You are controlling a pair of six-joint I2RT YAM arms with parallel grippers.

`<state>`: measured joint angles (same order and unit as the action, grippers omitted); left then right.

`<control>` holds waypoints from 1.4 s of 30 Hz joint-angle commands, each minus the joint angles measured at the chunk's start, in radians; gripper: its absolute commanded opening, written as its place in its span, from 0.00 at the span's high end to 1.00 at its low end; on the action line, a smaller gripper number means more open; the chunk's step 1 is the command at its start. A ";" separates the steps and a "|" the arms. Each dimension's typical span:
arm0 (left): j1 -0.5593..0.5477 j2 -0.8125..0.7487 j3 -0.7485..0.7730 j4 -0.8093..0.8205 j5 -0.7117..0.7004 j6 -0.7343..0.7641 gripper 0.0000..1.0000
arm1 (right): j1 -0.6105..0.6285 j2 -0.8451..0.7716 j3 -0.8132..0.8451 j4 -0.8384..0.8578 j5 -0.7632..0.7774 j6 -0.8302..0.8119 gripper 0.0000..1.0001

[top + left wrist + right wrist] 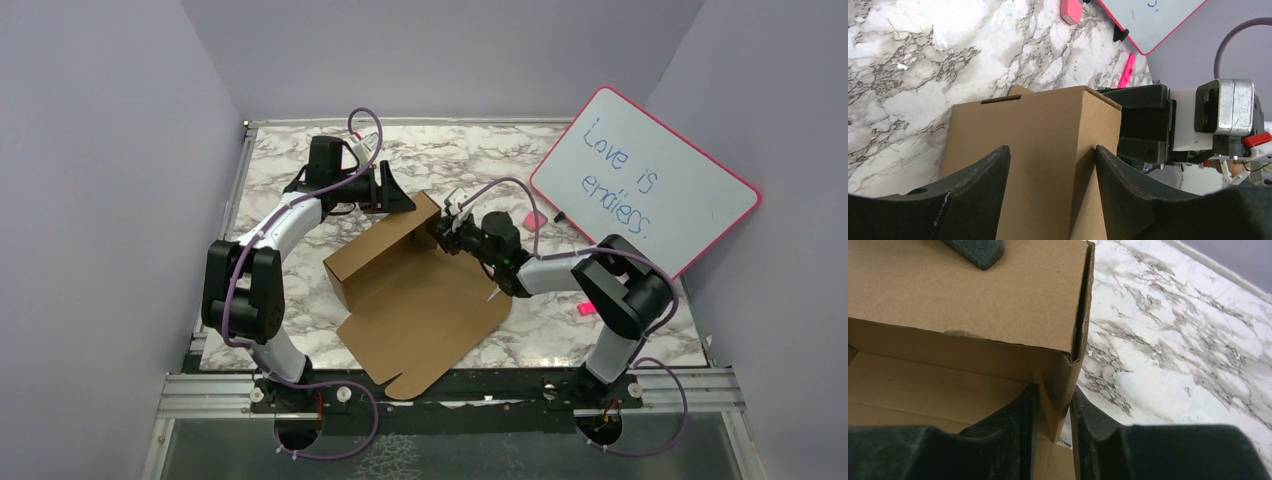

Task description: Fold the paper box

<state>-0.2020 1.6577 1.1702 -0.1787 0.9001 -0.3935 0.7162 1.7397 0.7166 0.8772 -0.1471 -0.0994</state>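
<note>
Pink-rimmed whiteboard (645, 180) at 2 o'clock, handwritten "Love is endless", plain brown paper box (415, 290) mid-table, half-formed, back wall raised, front flaps flat, nothing inside, left gripper (1048, 172) parted astride raised corner, right gripper (1050, 412) parted around side wall, marble table (290, 160)

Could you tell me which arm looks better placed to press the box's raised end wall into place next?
Probably the right. Its gripper already straddles the end wall at the box corner, a finger on each side. The left gripper spans the back wall from outside, steadying it.
</note>
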 commanded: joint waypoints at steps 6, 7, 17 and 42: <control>-0.009 0.027 -0.001 -0.022 -0.007 0.018 0.37 | 0.003 0.109 0.028 0.255 -0.077 -0.065 0.63; -0.010 0.027 -0.001 -0.022 -0.006 0.019 0.37 | 0.003 0.118 0.029 0.273 -0.062 -0.063 0.63; -0.024 0.015 -0.004 -0.024 -0.010 0.013 0.37 | 0.003 0.152 0.037 0.337 0.117 -0.042 0.79; -0.086 -0.013 -0.007 -0.022 0.003 0.012 0.39 | 0.049 0.190 0.118 0.298 0.587 -0.060 0.81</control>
<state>-0.2508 1.6577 1.1702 -0.1181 0.8597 -0.3950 0.7807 1.9160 0.7837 1.1187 0.2554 -0.1268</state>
